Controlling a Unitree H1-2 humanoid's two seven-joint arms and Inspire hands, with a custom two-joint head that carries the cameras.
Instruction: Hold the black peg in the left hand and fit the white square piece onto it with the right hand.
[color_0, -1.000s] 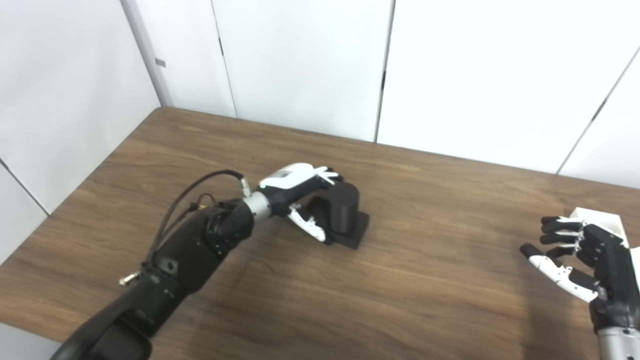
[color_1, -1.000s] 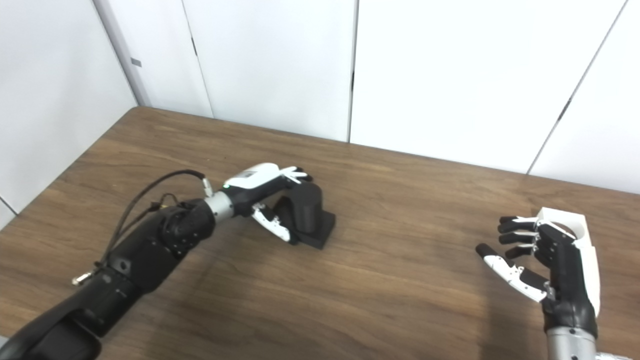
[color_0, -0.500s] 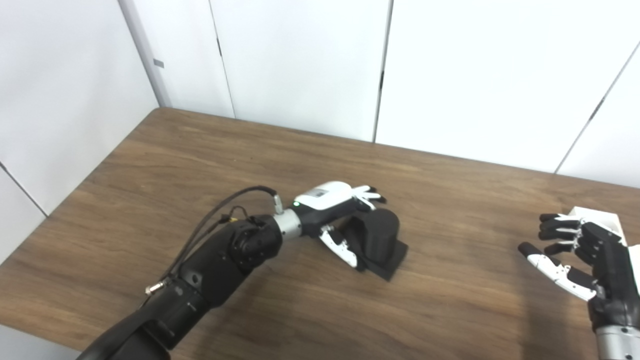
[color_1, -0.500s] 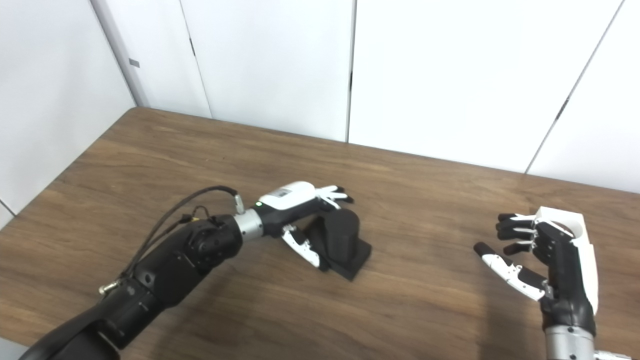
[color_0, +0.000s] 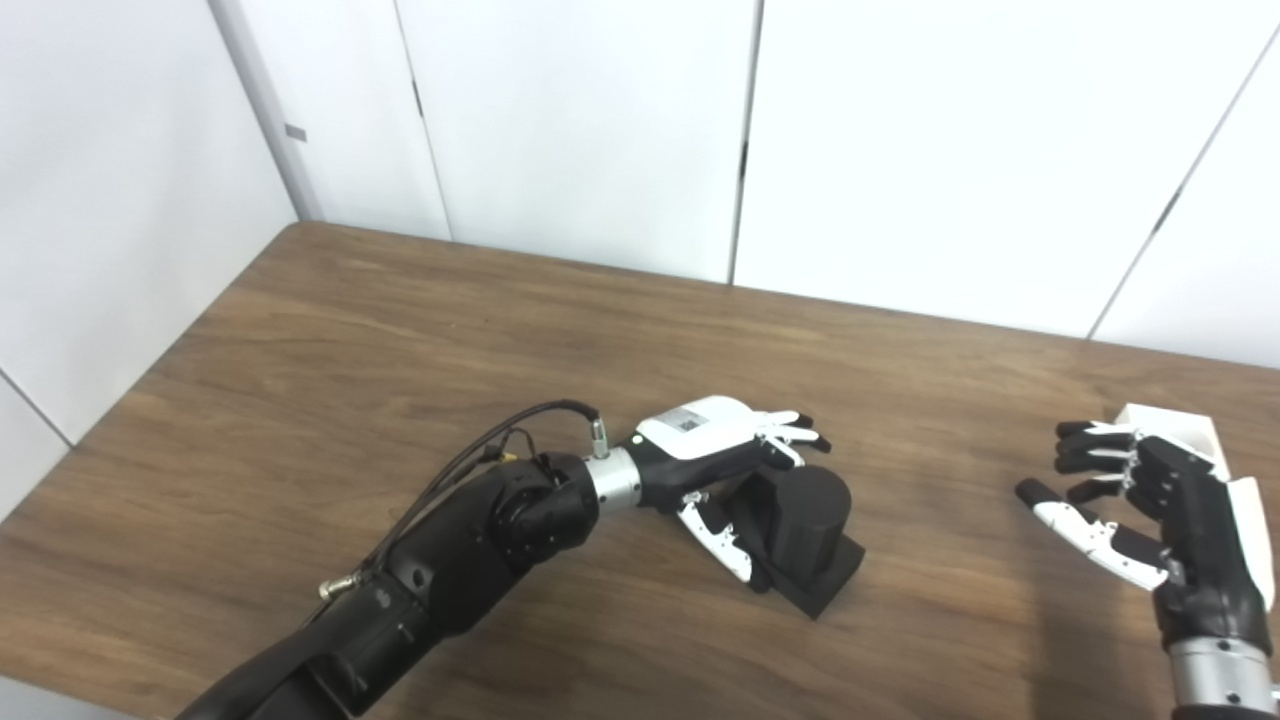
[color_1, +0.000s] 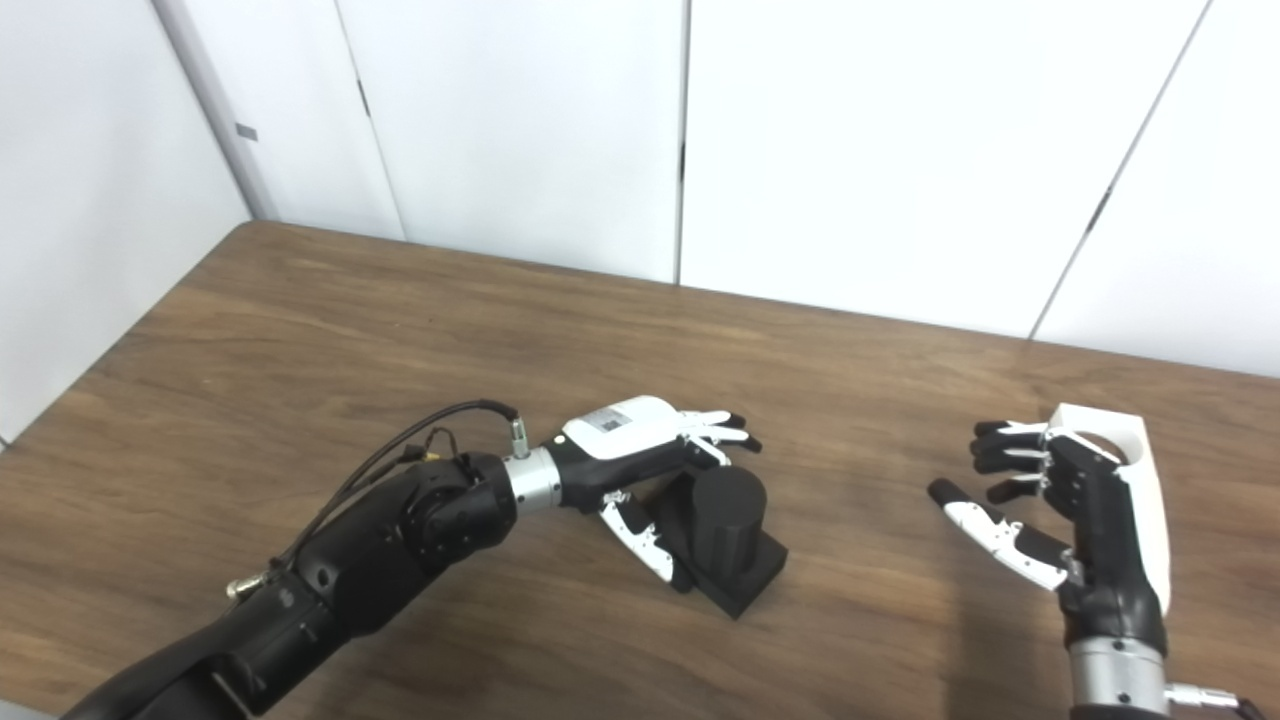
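Black peg (color_1: 728, 520), a cylinder on a square base, rests on the wooden table (color_1: 400, 330) near its middle, with the left hand (color_1: 650, 455) wrapped round it, thumb on the near side and fingers (color_1: 722, 430) over the far side, base apparently not yet clear of the surface. White square piece (color_1: 1120, 450) lies well apart at the right, just behind the right hand (color_1: 1040, 510), whose fingers are spread and curled, holding nothing. Recommended: firm the left grasp low on the cylinder so its top stays exposed, keep the peg upright, and take the white piece by its outer sides with its round hole unobstructed.
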